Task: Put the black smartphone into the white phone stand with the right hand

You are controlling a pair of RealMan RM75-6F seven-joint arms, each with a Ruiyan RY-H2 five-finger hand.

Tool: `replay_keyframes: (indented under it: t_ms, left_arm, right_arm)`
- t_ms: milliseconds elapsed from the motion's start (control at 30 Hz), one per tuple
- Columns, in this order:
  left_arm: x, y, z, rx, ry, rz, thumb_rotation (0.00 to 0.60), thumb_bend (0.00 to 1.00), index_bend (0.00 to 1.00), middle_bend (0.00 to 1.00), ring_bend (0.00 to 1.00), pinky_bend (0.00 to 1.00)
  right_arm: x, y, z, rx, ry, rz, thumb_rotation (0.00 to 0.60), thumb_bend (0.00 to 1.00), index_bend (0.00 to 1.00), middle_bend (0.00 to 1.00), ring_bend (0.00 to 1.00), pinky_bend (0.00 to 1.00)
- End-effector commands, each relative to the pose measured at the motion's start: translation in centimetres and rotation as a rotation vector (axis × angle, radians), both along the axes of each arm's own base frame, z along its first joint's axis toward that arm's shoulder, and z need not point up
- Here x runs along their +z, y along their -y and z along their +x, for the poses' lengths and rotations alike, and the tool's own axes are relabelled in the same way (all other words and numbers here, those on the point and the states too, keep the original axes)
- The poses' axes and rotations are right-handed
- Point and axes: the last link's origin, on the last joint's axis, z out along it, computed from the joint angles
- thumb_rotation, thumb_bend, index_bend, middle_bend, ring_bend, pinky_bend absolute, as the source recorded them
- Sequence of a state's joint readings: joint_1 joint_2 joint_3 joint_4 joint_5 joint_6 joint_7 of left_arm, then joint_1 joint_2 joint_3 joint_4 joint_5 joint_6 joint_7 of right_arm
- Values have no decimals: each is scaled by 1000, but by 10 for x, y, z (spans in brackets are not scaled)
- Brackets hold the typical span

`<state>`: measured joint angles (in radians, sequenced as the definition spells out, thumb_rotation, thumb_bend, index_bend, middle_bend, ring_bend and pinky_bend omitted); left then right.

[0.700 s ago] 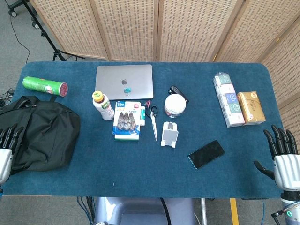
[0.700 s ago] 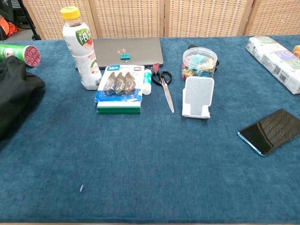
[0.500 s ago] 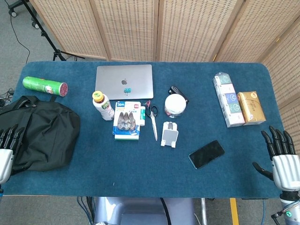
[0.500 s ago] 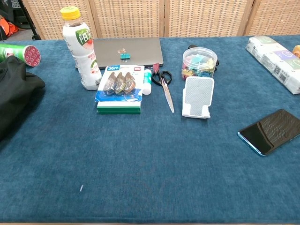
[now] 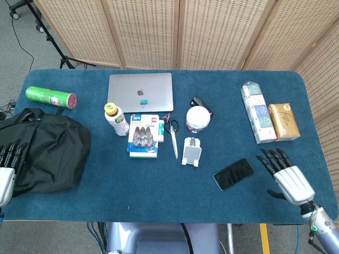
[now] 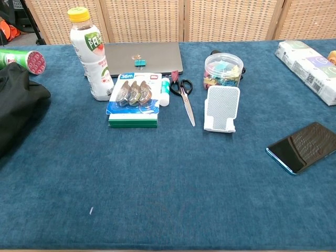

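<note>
One phone [image 5: 233, 173] lies just left of the empty, spread right hand [image 5: 286, 177]; one stand [image 5: 191, 151] further left. Only the head view shows hands; left hand [image 5: 6, 169] also spread, empty.

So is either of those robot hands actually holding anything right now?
No. The right hand is empty, fingers apart, beside the black smartphone lying flat on the table. The left hand holds nothing either, near the black bag.

The head view looks almost straight down from high above the blue counter [image 5: 159, 185], taking in its whole top and the wicker screens behind. The chest view sits low at the counter's [image 6: 157, 199] near edge, facing across it at close range. Both share the middle ground around the white phone stand [image 5: 191, 151] [image 6: 221, 108].
</note>
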<state>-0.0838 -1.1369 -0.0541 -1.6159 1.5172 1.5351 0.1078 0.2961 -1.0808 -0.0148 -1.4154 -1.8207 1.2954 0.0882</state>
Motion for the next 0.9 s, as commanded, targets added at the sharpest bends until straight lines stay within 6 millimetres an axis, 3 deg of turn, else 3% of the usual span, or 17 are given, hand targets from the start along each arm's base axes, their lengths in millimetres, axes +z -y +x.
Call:
replay_keyframes:
  t_ms: [33,433,900]
  left_arm:
    - [-3,-1,-1,12,-9,2,600,0,0,0,0,0]
    - [-8,-7,-8,48,-32,8,600,0,0,0,0,0]
    - [-14,-14,-13,81,-53,1,600,0,0,0,0,0]
  right_arm:
    - [-6,23,4,80,-163,156,600,0,5,0,0,0]
    - [-31,56,18,109,-353,279,600,0,6,0,0,0]
    - [-75,71,30,61,-325,396,600,0,39,0,0,0]
